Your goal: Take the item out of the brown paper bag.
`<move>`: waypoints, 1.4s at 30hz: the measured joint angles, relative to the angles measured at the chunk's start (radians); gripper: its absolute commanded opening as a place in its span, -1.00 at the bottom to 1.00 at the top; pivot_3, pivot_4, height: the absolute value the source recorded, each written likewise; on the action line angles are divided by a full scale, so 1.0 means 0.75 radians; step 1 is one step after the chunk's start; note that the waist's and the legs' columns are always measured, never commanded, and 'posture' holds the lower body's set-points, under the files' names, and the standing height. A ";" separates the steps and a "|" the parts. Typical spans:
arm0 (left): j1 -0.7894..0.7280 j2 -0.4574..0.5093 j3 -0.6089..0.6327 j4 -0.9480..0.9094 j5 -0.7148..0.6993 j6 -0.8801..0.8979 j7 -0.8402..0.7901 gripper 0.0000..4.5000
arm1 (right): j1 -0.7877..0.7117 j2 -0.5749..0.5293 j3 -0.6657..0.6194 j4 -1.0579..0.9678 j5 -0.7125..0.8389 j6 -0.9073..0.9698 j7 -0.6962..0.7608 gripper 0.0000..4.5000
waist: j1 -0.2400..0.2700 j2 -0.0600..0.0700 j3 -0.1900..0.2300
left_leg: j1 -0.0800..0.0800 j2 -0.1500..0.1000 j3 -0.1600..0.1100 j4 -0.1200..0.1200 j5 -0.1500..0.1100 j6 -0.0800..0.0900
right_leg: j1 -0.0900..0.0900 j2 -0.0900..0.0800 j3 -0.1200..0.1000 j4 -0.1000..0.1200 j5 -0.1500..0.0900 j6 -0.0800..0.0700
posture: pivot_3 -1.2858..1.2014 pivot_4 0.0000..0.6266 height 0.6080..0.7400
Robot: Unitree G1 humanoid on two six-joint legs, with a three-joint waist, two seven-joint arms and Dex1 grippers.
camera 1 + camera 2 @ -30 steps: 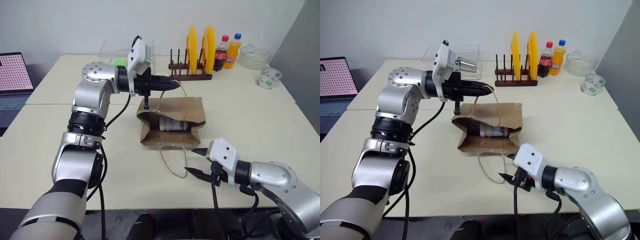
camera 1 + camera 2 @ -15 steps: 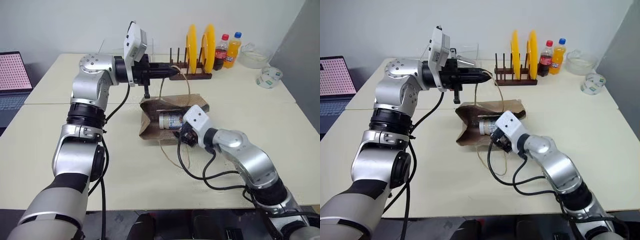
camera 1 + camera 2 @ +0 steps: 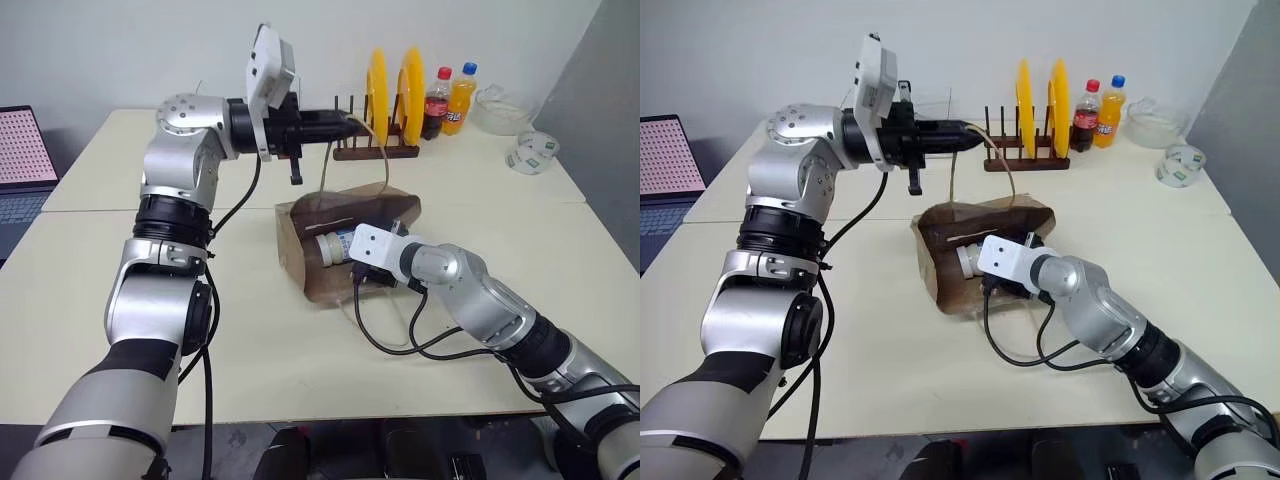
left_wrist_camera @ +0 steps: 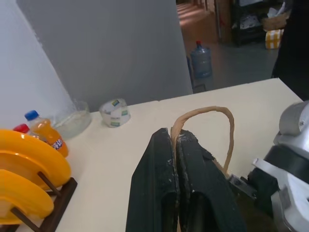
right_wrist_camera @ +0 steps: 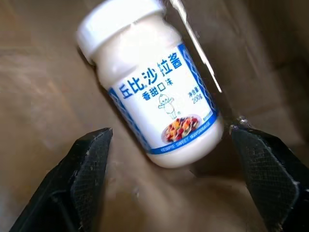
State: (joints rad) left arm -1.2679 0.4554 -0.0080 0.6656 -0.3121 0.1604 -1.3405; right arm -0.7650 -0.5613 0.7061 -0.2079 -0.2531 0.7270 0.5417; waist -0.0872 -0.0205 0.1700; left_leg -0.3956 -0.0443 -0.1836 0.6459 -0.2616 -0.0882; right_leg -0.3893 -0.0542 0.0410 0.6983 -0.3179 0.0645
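The bottle (image 5: pixel 152 92) lies inside the paper bag (image 3: pixel 300 250), with the plate rack (image 3: pixel 375 148) behind.

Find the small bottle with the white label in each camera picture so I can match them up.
Left eye view: the bottle lies in the open mouth of the brown paper bag, near centre.
Right eye view: again in the bag's mouth, near centre.
Left wrist view: not in it.
Right wrist view: lying on brown paper between the right gripper fingers.
Shared landmark: the yellow plates in both eye views and the left wrist view.
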 measured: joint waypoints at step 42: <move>-0.024 0.020 0.008 0.317 0.167 -0.296 0.117 -1.00 | -0.008 0.205 -0.244 0.130 -0.333 -0.430 0.338 0.33 | -0.002 0.000 0.000 | -0.002 -0.001 -0.001 0.000 0.001 -0.002 | -0.002 -0.001 -0.001 0.000 0.000 0.000 | 0.03 -0.52 1.00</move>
State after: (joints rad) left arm -1.2862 0.4706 -0.0023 0.9035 -0.1869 -0.0618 -1.2529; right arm -0.7713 -0.4073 0.5228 -0.1107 -0.5031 0.4047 0.7950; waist -0.0885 -0.0205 0.1700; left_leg -0.3973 -0.0449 -0.1845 0.6460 -0.2607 -0.0898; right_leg -0.3906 -0.0547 0.0406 0.6986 -0.3178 0.0644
